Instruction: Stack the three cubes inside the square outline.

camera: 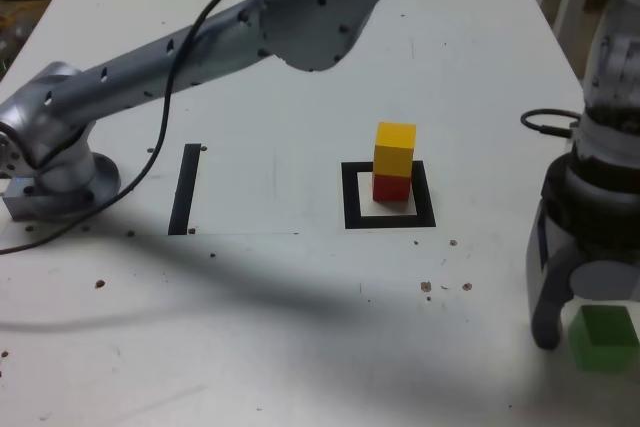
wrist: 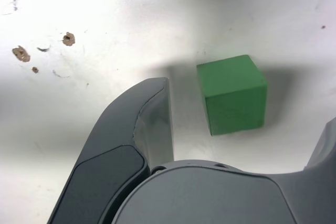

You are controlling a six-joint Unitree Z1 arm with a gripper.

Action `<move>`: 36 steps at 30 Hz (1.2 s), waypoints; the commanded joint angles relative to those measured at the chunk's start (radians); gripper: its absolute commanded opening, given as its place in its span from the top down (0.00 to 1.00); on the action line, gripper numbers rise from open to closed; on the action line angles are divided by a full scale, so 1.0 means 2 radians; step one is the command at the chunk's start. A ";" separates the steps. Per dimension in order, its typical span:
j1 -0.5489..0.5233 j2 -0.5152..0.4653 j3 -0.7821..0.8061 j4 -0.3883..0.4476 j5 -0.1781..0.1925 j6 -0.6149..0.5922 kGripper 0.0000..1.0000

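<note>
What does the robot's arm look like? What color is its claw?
The arm is shiny silver, made of long round tubes dotted with small dark holes, joined by big rounded joints. A thin black cable runs along it, and another loops near the wrist. The gripper is dark grey, with thick, smooth, curved fingers.

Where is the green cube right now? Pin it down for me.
The green cube sits on the white table at the exterior view's lower right, well away from the square outline and its red-and-yellow stack, between the open gripper's fingers.
</note>
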 commanded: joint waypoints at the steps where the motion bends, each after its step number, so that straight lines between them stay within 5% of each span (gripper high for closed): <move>1: -0.001 0.005 -0.020 0.012 -0.001 -0.001 0.00; 15: -0.001 0.019 -0.026 0.002 -0.010 -0.003 0.10; 31: -0.005 0.023 -0.029 -0.005 0.006 -0.008 0.64; 36: -0.005 0.023 -0.029 -0.005 0.007 -0.008 0.68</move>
